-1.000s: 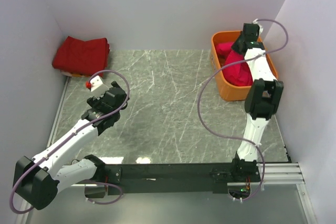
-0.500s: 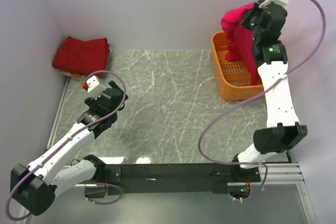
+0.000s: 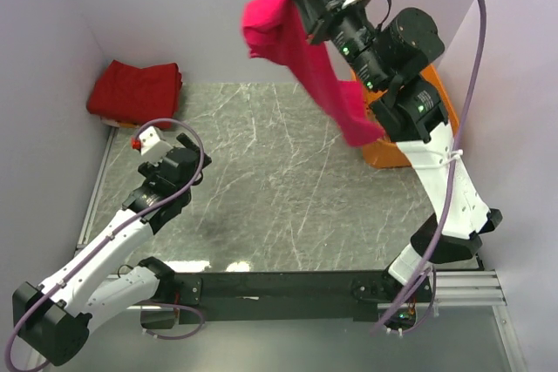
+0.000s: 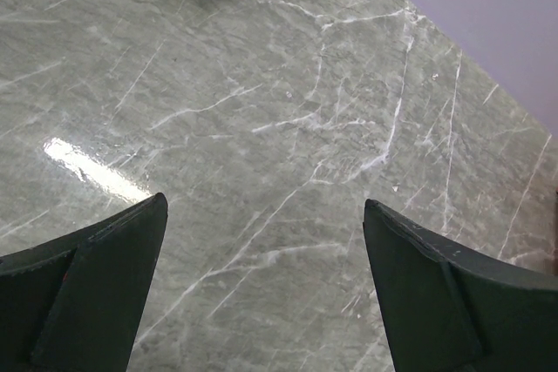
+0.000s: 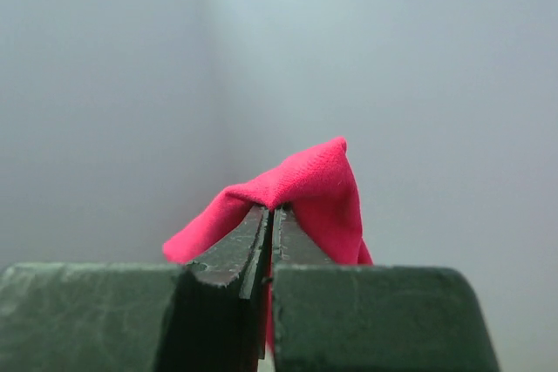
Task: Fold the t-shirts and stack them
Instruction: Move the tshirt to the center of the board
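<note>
Pale lilac walls [image 3: 218, 6] enclose a grey veined tabletop [image 3: 261, 172]; glare patch [image 3: 237, 265] near front.

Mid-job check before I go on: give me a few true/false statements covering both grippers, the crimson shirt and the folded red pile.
1. The right gripper is shut on the crimson t-shirt. True.
2. The left gripper is open and empty, over the table. True.
3. The crimson t-shirt lies flat on the table. False: it hangs in the air from the right gripper.
4. The dark red folded t-shirts sit at the table's far right corner. False: they sit at its far left corner.
</note>
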